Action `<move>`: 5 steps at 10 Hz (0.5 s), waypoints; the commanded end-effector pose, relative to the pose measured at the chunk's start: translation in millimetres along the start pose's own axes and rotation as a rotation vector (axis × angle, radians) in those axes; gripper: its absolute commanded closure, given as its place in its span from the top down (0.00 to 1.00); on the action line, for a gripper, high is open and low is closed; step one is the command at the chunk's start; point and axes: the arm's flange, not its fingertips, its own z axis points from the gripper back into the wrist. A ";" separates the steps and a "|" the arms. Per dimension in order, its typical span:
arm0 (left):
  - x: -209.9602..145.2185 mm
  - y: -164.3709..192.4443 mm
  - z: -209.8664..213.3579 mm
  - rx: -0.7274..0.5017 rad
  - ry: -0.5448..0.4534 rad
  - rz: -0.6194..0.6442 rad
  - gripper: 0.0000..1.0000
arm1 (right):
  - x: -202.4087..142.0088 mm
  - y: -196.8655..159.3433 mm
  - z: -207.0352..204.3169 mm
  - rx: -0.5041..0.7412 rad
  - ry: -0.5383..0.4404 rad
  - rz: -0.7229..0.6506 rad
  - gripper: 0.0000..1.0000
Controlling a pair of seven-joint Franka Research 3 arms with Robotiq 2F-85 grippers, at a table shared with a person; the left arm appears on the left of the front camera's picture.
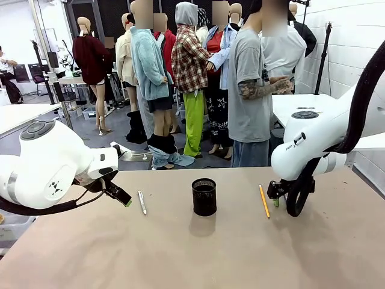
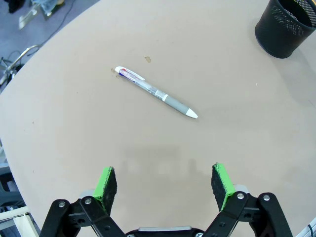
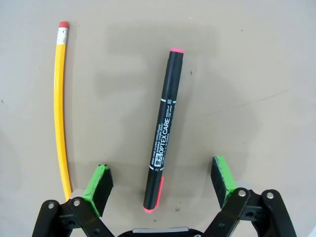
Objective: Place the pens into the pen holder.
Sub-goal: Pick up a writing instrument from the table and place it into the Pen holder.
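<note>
Between the wide-open, empty fingers of the right gripper lies the black marker, long axis pointing straight away from it, pencil just outside one finger; left gripper is open and empty too, grey pen farther ahead, cup mid-table

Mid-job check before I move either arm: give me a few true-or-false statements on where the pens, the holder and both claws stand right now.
1. The pen holder stands upright on the table. True.
2. The left claw is shut on the silver-grey pen. False: it is open, and the pen lies on the table ahead of it.
3. The black marker lies partly between the right claw's open fingers. True.
4. The yellow pencil is inside the pen holder. False: it lies on the table beside the marker.
</note>
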 end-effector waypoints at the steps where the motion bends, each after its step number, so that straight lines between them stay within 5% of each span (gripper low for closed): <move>1: -0.3 1.2 0.5 0.000 -0.001 0.003 1.00 | 6.6 6.8 -5.4 -0.035 -0.010 -0.021 0.87; 5: -0.3 1.2 0.5 0.000 -0.001 0.003 1.00 | 6.2 4.9 3.2 -0.027 0.003 -0.001 0.07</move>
